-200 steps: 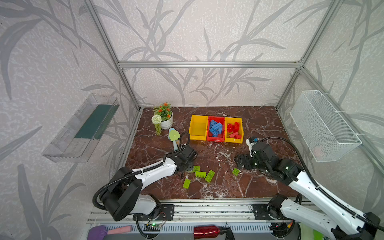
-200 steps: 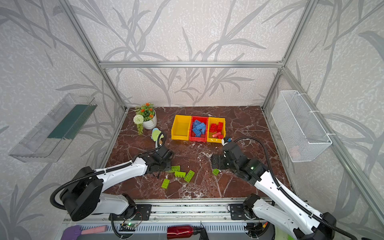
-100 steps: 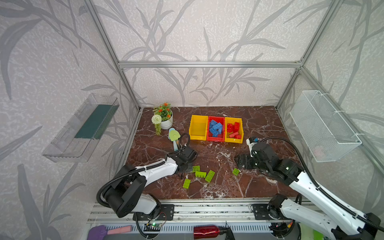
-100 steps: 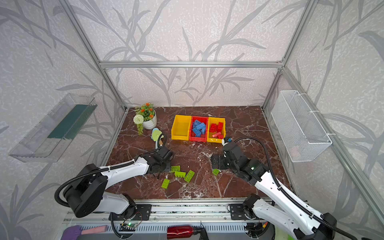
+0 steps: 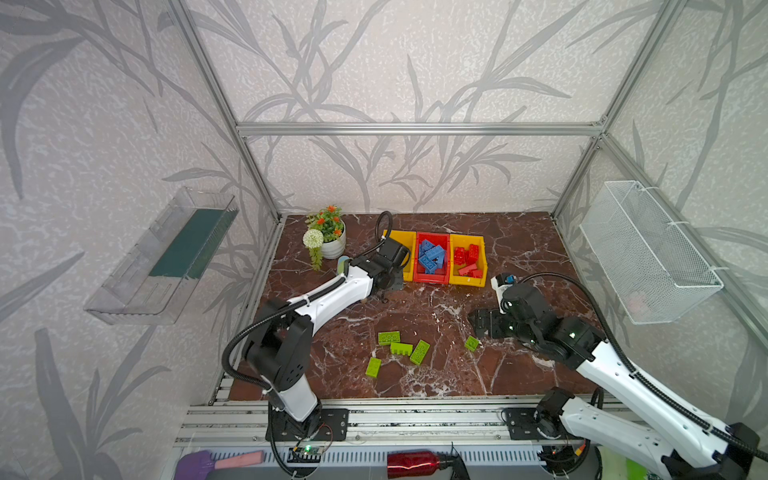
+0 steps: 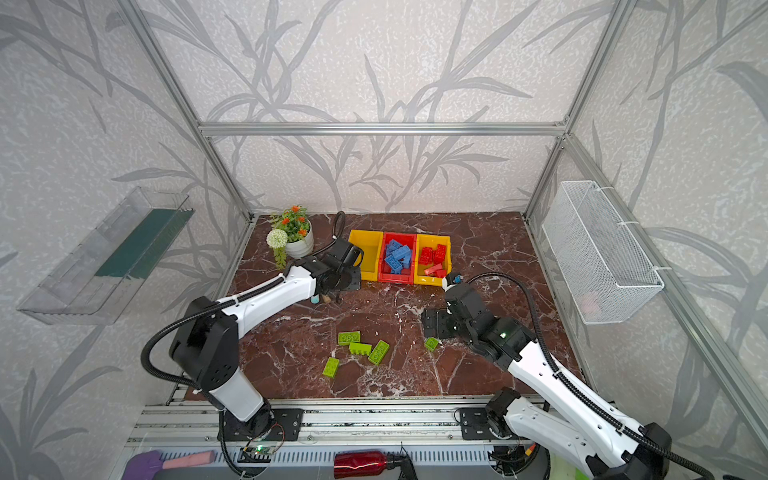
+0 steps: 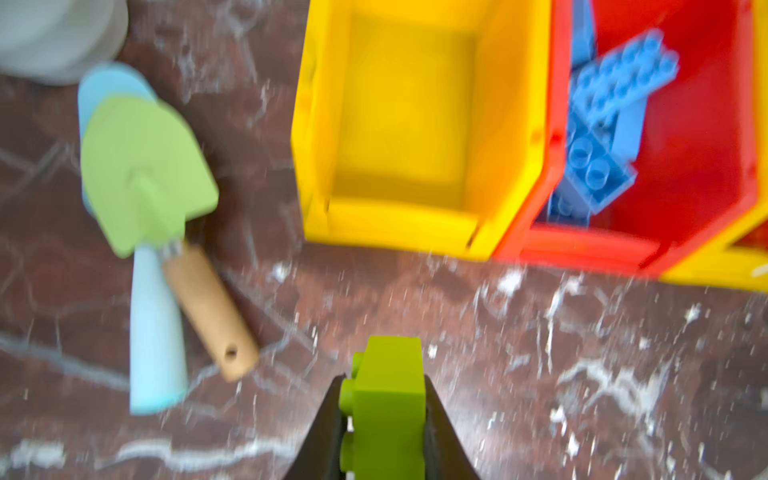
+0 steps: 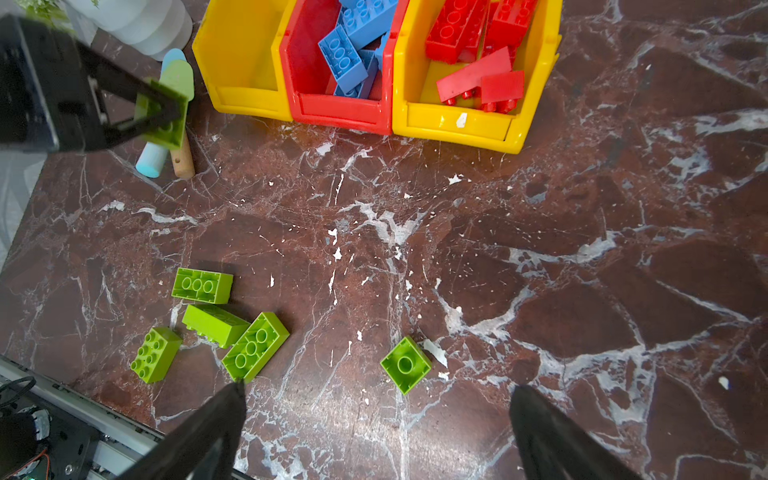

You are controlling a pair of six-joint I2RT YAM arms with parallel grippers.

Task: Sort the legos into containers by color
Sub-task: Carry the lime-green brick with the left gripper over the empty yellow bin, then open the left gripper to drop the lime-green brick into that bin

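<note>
Left wrist view: note the left gripper [image 7: 382, 380] closed firmly on one lime green brick [image 7: 384, 415], studs turned sideways. Read the brick as held off the marble tabletop [image 7: 519, 353], just short of the front wall of the empty yellow bin [image 7: 399, 226] and not yet over the opening. Right wrist view: note the right gripper [image 8: 377, 386] spread fully wide, holding nothing, poised near a small green brick [image 8: 405, 365] well apart from the empty yellow bin on its front side.

Hazards
- Expect a drop short of the empty yellow bin if released before clearing the front wall.
- Guard against clipping that wall with the brick's lower end if brought in too low; likely to shove all three joined bins.
- Watch for drift toward the red bin [image 7: 582, 249], touching the empty yellow bin on one side; would mix green in with blue.
- Keep clear of the green trowel [image 7: 145, 166], just beside the empty yellow bin on the other side.
- Treat slip as possible: narrow purchase on smooth plastic.

Counts
- Tally three bins: two yellow, one red.
- Tally six green bricks: one gripped, a cluster of four green bricks [image 8: 216, 324] and the small one, those five well in front of the empty yellow bin. Count none inside it.
- Leave the blue bricks [image 8: 345, 54] in the red bin and the red bricks [image 8: 457, 25] in the second yellow bin [image 8: 457, 124] uncounted: piled and overlapping, several of each.
- Count two grippers, two trowels.
</note>
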